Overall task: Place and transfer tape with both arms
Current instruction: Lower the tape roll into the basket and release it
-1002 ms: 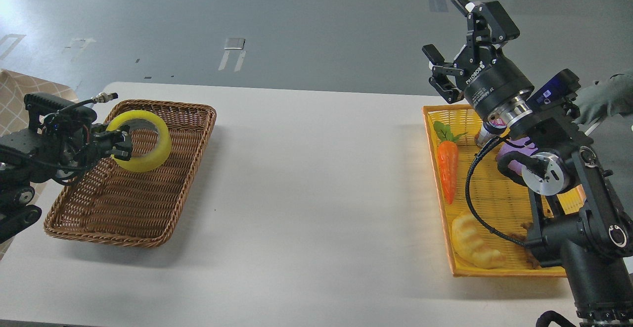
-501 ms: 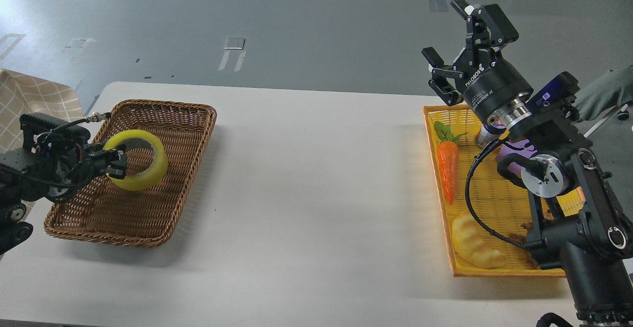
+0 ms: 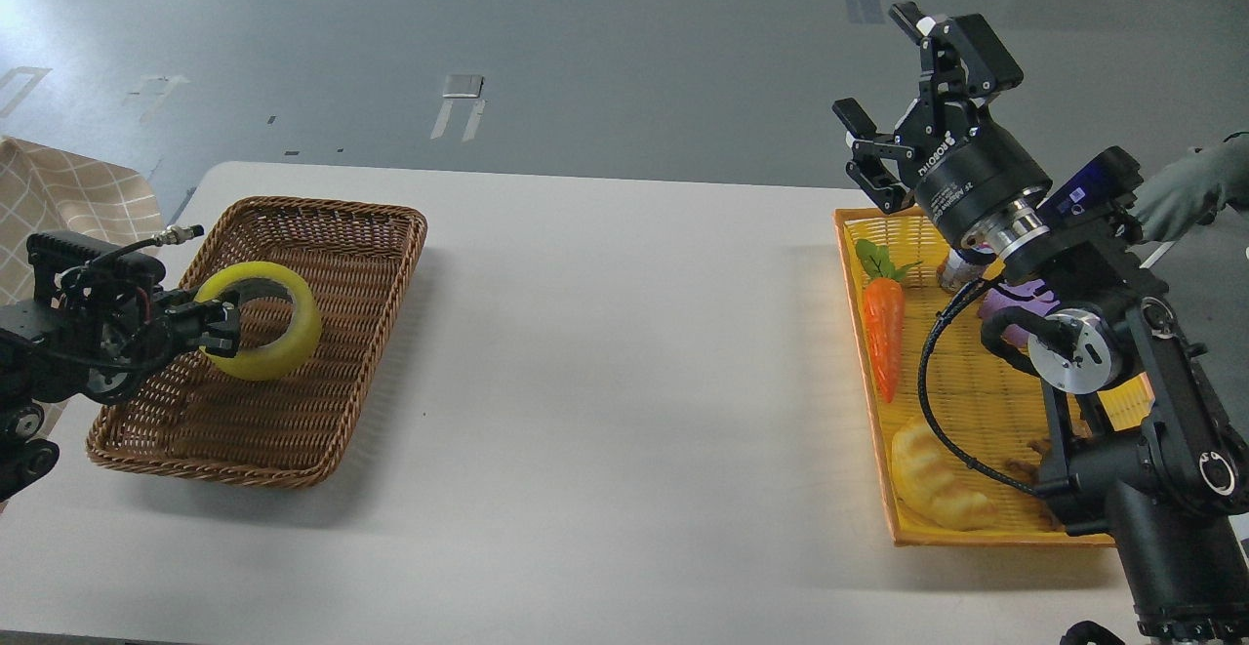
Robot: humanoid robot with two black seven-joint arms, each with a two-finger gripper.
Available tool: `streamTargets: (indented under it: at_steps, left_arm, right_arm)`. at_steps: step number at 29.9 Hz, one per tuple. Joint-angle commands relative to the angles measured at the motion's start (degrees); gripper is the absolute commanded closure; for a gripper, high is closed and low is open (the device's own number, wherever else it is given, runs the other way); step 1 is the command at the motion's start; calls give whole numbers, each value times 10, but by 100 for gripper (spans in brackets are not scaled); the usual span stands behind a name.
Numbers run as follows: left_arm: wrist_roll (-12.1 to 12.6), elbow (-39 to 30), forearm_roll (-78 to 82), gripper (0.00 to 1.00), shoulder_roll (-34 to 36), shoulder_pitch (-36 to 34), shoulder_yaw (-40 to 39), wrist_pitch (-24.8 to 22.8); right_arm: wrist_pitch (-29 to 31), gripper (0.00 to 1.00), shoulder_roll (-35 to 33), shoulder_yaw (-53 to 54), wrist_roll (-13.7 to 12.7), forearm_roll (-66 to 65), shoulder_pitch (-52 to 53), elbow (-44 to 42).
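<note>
The yellow tape roll (image 3: pixel 283 344) hangs over the brown wicker basket (image 3: pixel 322 430) at the left, tilted, low above its floor. My left gripper (image 3: pixel 220 328) comes in from the left and is shut on the roll's left rim. My right gripper (image 3: pixel 883 69) is raised above the far end of the yellow basket (image 3: pixel 986 528) at the right; its two fingers are spread wide and hold nothing.
The yellow basket holds an orange toy carrot (image 3: pixel 883 338), a pale yellow dumpling toy (image 3: pixel 937 489) and a purple item (image 3: pixel 1015 296) behind my right arm. A gloved hand (image 3: pixel 1186 196) reaches in at the right edge. White table (image 3: pixel 624 382) spans between the baskets.
My left gripper has lowered the tape roll and drawn it left, deeper into the wicker basket. My right gripper has stayed nearly still, open.
</note>
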Motion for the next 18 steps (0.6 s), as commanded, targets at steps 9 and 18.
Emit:
streamTargets:
  at_steps: [9, 18]
  left_arm:
    - [-48, 7, -14, 66, -10, 4, 1, 3]
    - [-50, 79, -13, 4, -41, 5, 1, 51]
  right_arm:
    - [-1, 0, 0, 0, 0, 0, -5, 2]
    - [-1, 0, 0, 0, -1, 0, -16, 5]
